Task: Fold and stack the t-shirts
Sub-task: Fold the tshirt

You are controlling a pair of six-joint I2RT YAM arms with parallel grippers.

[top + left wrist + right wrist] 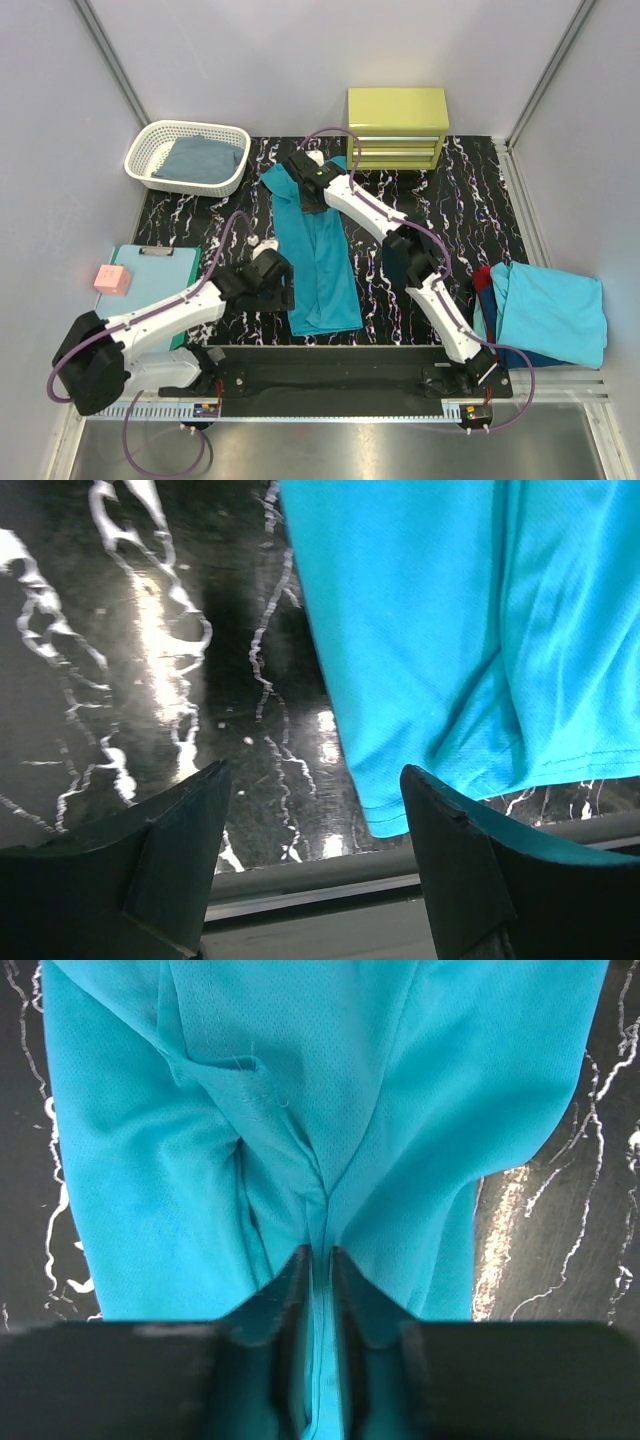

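The teal t-shirt (318, 265) lies as a long narrow strip down the middle of the black marbled mat (480, 200). My right gripper (303, 198) is at the strip's far end. In the right wrist view its fingers (320, 1250) stand nearly together, pinching a raised ridge of the teal cloth (200, 1160). My left gripper (283, 295) hovers by the shirt's near left corner. It stands open (313, 770) with mat and the shirt's corner between its fingers, the corner by the right finger. At the right edge lies a lighter turquoise t-shirt (550, 310) on red (482, 277) and dark blue (487, 308) ones.
A white basket (160, 140) with a grey-blue cloth (200, 160) sits at the back left. A yellow-green drawer chest (397, 125) stands at the back. A mint clipboard (155, 275) with a pink block (112, 278) lies left. The table's near rail (330, 880) is close below the left gripper.
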